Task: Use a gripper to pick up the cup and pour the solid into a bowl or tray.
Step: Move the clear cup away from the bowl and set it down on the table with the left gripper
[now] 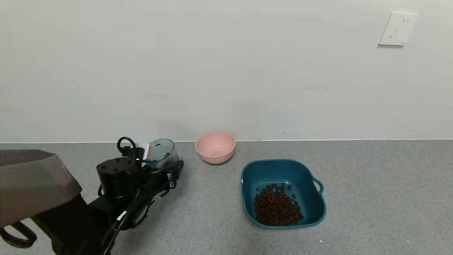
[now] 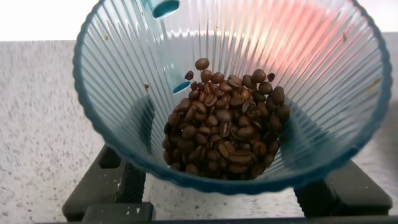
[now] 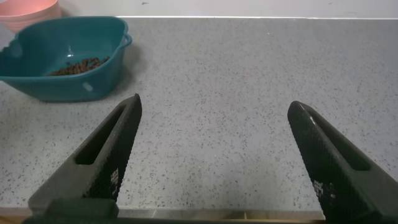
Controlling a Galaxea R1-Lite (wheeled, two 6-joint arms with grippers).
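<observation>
My left gripper (image 1: 163, 167) is shut on the ribbed blue-green cup (image 1: 162, 152) at the left of the table, left of the pink bowl. The cup leans somewhat. In the left wrist view the cup (image 2: 298, 56) fills the frame, with dark-brown pellets (image 2: 227, 134) heaped in its bottom, and a black finger (image 2: 121, 180) presses on each side of it. The dark teal basin (image 1: 308, 191) sits right of centre, well to the right of the cup, with a pile of the same pellets (image 1: 277, 209) in it. My right gripper (image 3: 214, 102) is open and empty over bare table.
A small round pink bowl (image 1: 216, 147) stands by the back wall, between the cup and the basin. In the right wrist view the basin (image 3: 37, 62) and the pink bowl (image 3: 28, 7) lie far off. A wall socket (image 1: 398, 29) is high up on the right.
</observation>
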